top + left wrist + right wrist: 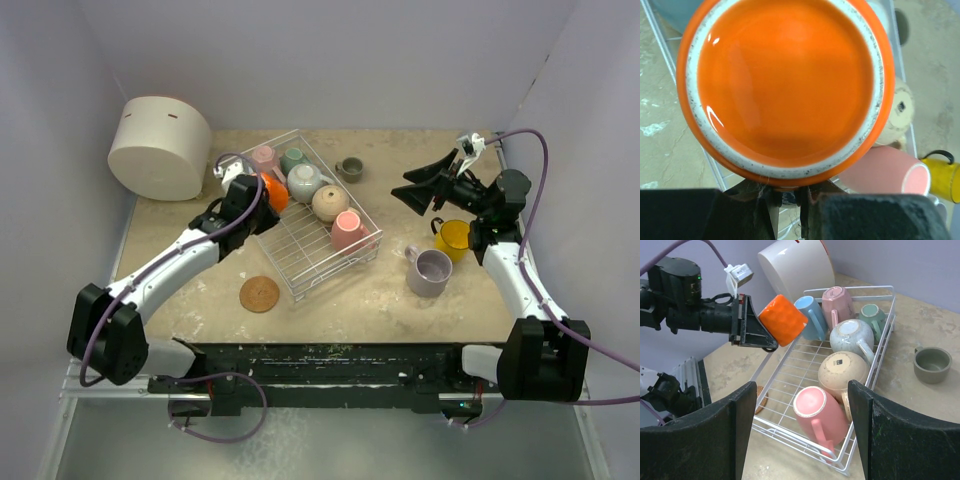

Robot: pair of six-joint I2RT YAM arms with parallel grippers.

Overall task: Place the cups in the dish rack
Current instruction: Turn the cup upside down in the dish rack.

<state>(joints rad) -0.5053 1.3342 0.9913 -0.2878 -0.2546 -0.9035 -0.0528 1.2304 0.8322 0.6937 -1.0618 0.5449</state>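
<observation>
We're taking the dish rack (300, 258) as our ref pt, biggest things first. 1 big white container (160, 148) is lying on its side off the rack's far-left corner, apart from it. The rack itself, 1 white wire basket, is sitting skewed on the table (380, 300).

2 grippers are showing. The left gripper (762, 332) is clamping tight on the orange mug (782, 320), holding it tipped on its side above the rack's left rim, just beside the light blue mug (807, 315). In the left wrist view the mug's base is filling the frame, and we can't tell which part the fingers are pinching. The right gripper (410, 190) is hanging right of the rack w/ jaws spread wide and nothing btwn them.

Mugs: we're counting 10.
- 6 are resting inside the rack, bases showing. The light blue mug, mauve mug (836, 302) and teal mug (872, 315) are along the far end. Then come the pale speckled mug (850, 337), the beige mug (842, 370) and the pink mug (817, 415), which is nearest the near-right corner.
- 1, the orange mug, is in the claw.
- 3 are standing upright right of the rack. The lilac mug (430, 272) and yellow mug (453, 236) are close together. The small olive-grey cup (349, 169) is just off the rack's far-right side.

1 cork coaster (260, 294) is lying flat just off the rack's near-left corner.
</observation>
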